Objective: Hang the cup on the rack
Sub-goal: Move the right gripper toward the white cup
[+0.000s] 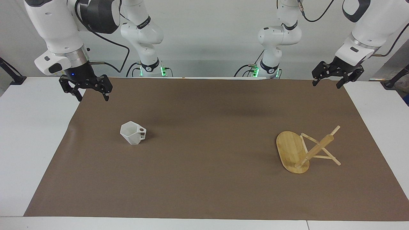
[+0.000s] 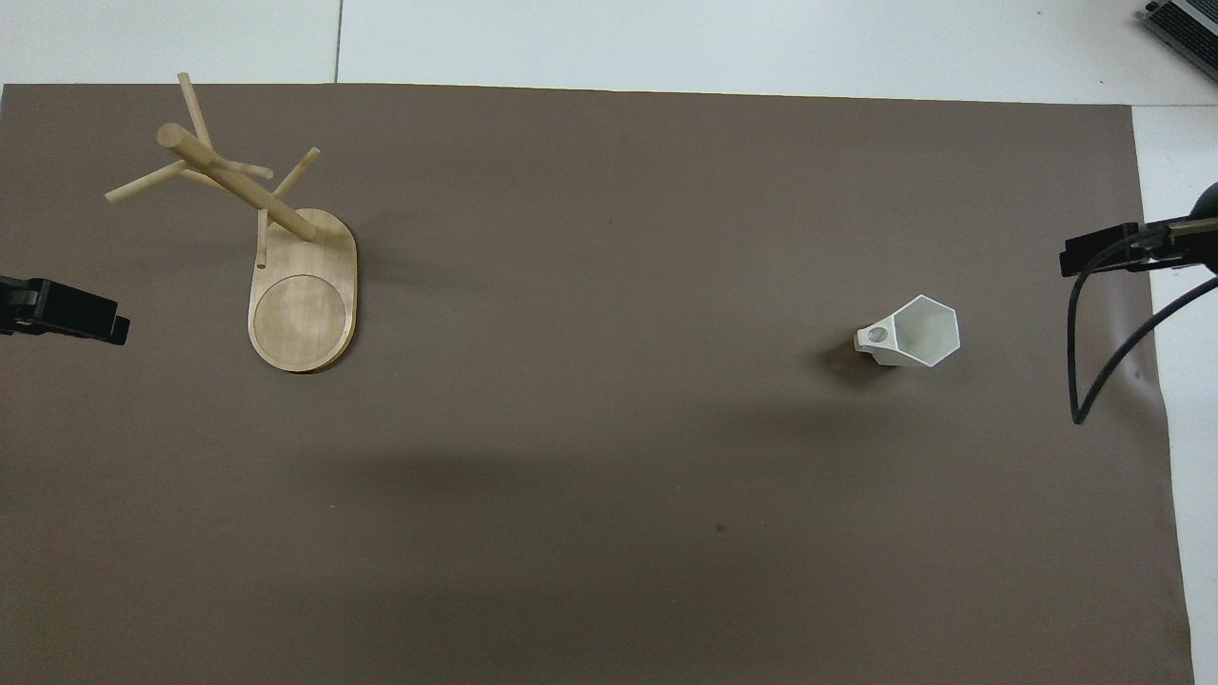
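Note:
The cup point(image 1: 132, 133) point(image 2: 911, 332), white and faceted with a hexagonal rim, stands on the brown mat toward the right arm's end, its handle turned to the table's middle. The bamboo rack point(image 1: 297, 152) point(image 2: 303, 303) stands on its oval base toward the left arm's end, with thin pegs jutting from its post. My right gripper point(image 1: 92, 96) hangs open over the mat's side edge, well away from the cup. My left gripper point(image 1: 326, 84) hangs open over the mat's other side edge, apart from the rack. Neither holds anything.
The brown mat point(image 1: 204, 179) covers most of the white table point(image 1: 28, 134). Bare white strips run along both ends and along the edge farthest from the robots. A black cable point(image 2: 1094, 371) droops from the right arm over the mat's edge.

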Robot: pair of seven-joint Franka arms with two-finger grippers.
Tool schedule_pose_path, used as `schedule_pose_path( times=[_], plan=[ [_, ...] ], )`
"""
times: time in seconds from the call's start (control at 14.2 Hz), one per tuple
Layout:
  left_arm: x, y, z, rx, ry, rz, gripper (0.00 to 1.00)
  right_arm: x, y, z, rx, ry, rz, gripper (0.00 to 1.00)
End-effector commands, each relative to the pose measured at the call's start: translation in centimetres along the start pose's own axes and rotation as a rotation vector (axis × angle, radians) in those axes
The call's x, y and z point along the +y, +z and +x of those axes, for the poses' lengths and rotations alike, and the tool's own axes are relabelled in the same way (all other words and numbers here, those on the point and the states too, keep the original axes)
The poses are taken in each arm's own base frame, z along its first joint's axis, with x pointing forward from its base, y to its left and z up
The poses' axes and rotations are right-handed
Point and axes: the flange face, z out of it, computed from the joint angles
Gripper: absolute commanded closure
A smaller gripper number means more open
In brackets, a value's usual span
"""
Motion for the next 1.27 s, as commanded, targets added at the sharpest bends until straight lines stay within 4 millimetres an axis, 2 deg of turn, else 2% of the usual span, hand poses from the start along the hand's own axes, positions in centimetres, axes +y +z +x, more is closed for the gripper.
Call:
schedule_pose_path(
  times=[0.0,0.21,0.35,0.49,0.56,0.7,0.99,1.06,1.2],
  plan=[
    [-0.2,0.0,-0.8,-0.001,0.001,0.02,0.0,0.3,-0.4,-0.4,0.0,0.015,-0.014,0.0],
    [-0.2,0.0,-0.8,-0.001,0.001,0.02,0.0,0.3,-0.3,-0.4,-0.001,0.01,-0.015,0.0],
    [-0.2,0.0,-0.8,-0.001,0.001,0.02,0.0,1.1,-0.1,-0.5,-0.003,0.024,-0.013,0.0],
    [-0.2,0.0,-0.8,-0.001,0.001,0.02,0.0,0.3,0.5,-0.7,0.011,0.018,-0.013,0.0],
    [-0.2,0.0,-0.8,-0.001,0.002,0.02,0.0,-0.1,2.0,-1.5,0.015,0.015,-0.004,0.0],
    [-0.2,0.0,-0.8,-0.001,0.002,0.02,0.0,-0.3,6.5,-3.1,0.052,0.062,0.083,0.0],
    [-0.2,0.0,-0.8,-0.001,0.001,0.02,0.0,-0.8,16.0,-2.9,0.021,0.066,0.104,0.0],
    [-0.2,0.0,-0.8,-0.001,0.002,0.02,0.0,-0.8,17.5,-2.7,0.007,0.067,0.11,0.0],
    [-0.2,0.0,-0.8,-0.001,0.001,0.02,0.0,-1.0,19.0,-2.8,0.008,0.07,0.111,0.0]
  ],
)
